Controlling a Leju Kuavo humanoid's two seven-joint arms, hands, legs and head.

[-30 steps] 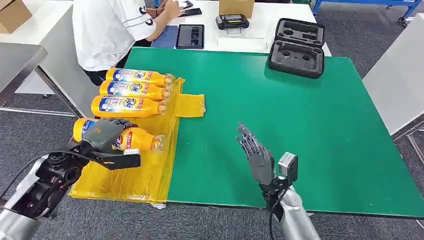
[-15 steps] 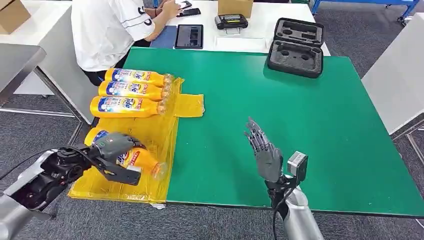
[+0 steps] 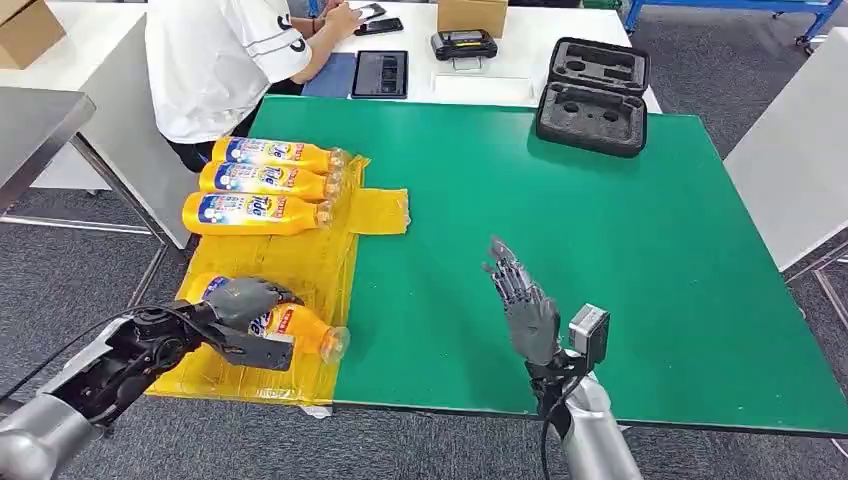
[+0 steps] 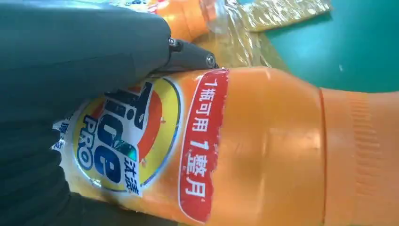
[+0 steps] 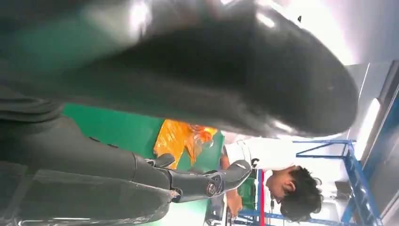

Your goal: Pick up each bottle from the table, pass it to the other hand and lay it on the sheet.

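My left hand [image 3: 240, 300] grips the orange plastic detergent bottle [image 3: 290, 328] over the crinkled yellow sheet [image 3: 310, 265] (right fingers [image 3: 505, 275] spread, empty); releasing near the edge risks roll-off.

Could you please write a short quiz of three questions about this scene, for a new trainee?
1. True or false: the right hand holds a bottle.
2. Which hand grips the orange bottle over the yellow sheet? A) left hand B) right hand C) the person's hand
3. Fill in: besides the held bottle, ____ bottles lie side by side at the far end of the sheet.

Key: 1 false, it is open above the green table; 2 A; 3 three.
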